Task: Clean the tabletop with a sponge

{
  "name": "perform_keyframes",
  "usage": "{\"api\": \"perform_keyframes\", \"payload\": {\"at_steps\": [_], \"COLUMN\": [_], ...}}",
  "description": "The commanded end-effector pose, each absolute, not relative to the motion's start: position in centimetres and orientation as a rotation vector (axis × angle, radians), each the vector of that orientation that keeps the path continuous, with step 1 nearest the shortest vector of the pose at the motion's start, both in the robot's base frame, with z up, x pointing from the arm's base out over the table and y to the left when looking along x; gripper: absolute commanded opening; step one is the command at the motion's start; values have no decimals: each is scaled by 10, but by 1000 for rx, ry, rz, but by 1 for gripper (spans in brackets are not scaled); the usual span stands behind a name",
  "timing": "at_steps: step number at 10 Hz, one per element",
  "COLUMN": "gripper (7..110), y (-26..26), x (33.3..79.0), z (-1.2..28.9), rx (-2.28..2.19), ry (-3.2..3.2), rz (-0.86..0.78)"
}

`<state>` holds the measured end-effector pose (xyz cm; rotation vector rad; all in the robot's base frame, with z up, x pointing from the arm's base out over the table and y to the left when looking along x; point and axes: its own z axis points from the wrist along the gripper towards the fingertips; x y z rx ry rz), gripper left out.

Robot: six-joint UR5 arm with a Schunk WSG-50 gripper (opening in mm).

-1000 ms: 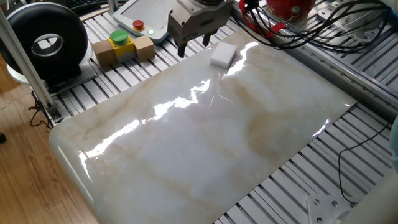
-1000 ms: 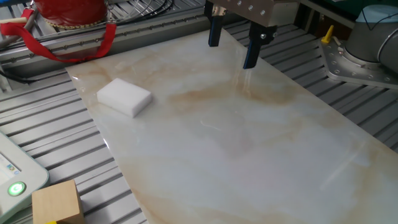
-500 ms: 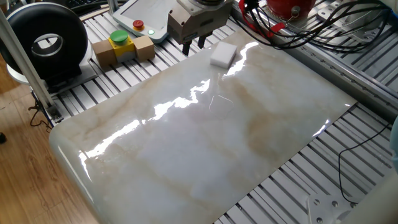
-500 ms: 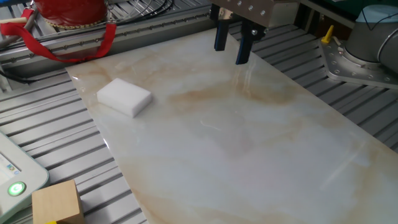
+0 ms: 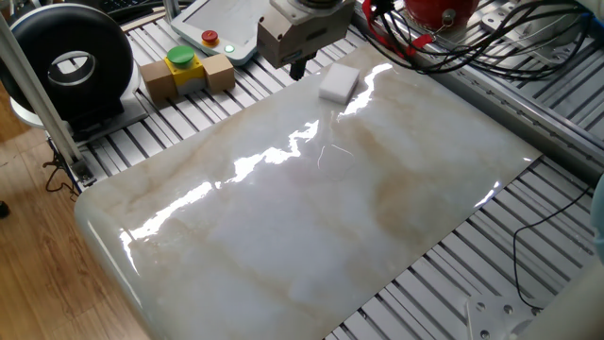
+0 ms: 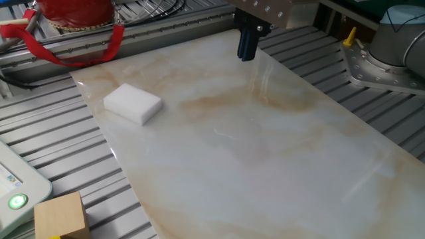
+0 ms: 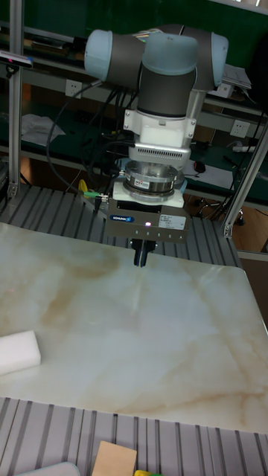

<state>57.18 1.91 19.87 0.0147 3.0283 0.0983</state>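
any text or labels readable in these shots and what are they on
Small blue label on the claw body: too small to read.
Screen of the pendant with the red button: blurred, unreadable.
Tabletop, sponge, cardboard box: no text visible.

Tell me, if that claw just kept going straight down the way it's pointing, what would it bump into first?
Most likely bare tabletop. The gripper points down with its fingers shut and empty, near the slab's edge. The sponge lies well off to the side, out of that line.
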Motion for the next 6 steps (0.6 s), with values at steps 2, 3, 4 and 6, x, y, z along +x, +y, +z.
{"api": "perform_keyframes", "payload": {"at_steps": [2,3,4,6], "gripper": [7,7,7,7], "y": [11,8,7,13], "x": [564,564,562,563], "z": [198,198,198,198], "rx": [-12,-17,-15,-35], "ry": [3060,3062,3067,3064], "rz": [46,29,27,61]}}
